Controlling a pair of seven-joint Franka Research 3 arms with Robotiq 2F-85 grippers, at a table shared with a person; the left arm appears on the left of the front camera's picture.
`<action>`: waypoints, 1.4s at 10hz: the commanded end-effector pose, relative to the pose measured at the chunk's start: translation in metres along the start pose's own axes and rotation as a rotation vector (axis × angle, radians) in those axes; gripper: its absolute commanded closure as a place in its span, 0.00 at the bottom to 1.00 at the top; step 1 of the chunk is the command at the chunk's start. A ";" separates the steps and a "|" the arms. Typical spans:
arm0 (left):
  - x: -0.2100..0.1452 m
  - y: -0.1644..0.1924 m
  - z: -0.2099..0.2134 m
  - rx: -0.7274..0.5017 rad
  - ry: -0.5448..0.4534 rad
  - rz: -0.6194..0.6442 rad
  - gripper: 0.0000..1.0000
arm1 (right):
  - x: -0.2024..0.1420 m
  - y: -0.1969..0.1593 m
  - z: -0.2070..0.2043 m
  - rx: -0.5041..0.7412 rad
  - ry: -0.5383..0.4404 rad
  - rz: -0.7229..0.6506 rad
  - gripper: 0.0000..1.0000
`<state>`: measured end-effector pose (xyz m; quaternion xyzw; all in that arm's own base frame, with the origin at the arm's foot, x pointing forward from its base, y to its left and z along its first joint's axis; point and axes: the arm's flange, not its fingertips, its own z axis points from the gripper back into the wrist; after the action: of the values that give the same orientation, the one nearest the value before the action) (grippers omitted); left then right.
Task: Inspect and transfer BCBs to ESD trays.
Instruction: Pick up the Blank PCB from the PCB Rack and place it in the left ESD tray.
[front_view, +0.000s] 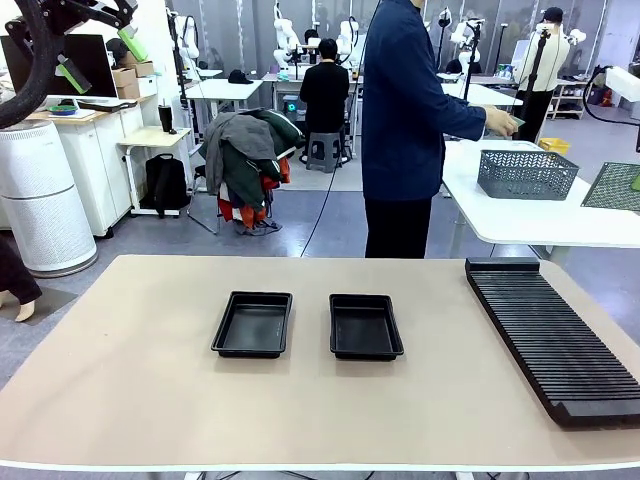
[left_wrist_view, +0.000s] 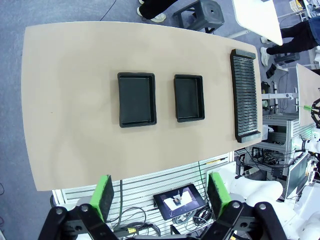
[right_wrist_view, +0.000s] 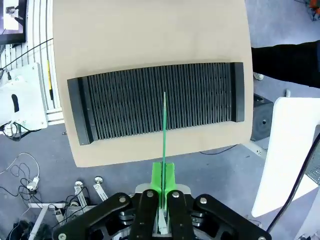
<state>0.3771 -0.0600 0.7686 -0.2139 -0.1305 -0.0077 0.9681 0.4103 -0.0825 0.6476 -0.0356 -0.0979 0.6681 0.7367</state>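
BCB (right_wrist_view: 164, 125) edge-on, base hidden by right gripper (right_wrist_view: 163, 169).

- A big tan table (front_view: 140, 400) with round corners.
- A long black rack (front_view: 555, 345) with many thin slots lies on its right side.
- A person (front_view: 405, 110) in a dark blue coat stands past the far edge.
- A grey basket (front_view: 525, 172) sits on a white table (front_view: 520, 225) behind.
- A tall white round machine (front_view: 40, 200) stands on the floor at the left.
- A heap of clothes (front_view: 248, 160) hangs farther back.
- A small screen (left_wrist_view: 179, 201) sits below the tan table's near edge.
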 end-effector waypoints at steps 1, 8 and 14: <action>-0.001 0.001 -0.001 -0.001 0.002 -0.007 0.00 | 0.000 0.001 -0.001 0.003 0.000 0.001 1.00; -0.001 0.001 -0.001 -0.001 0.002 -0.007 0.00 | 0.000 0.001 -0.001 0.003 0.000 0.001 1.00; -0.001 0.001 -0.001 -0.001 0.002 -0.007 0.00 | 0.029 -0.010 -0.025 0.106 -0.192 -0.273 0.97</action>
<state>0.3771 -0.0600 0.7686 -0.2139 -0.1305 -0.0078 0.9681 0.4235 -0.0691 0.6281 0.0391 -0.1212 0.6127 0.7800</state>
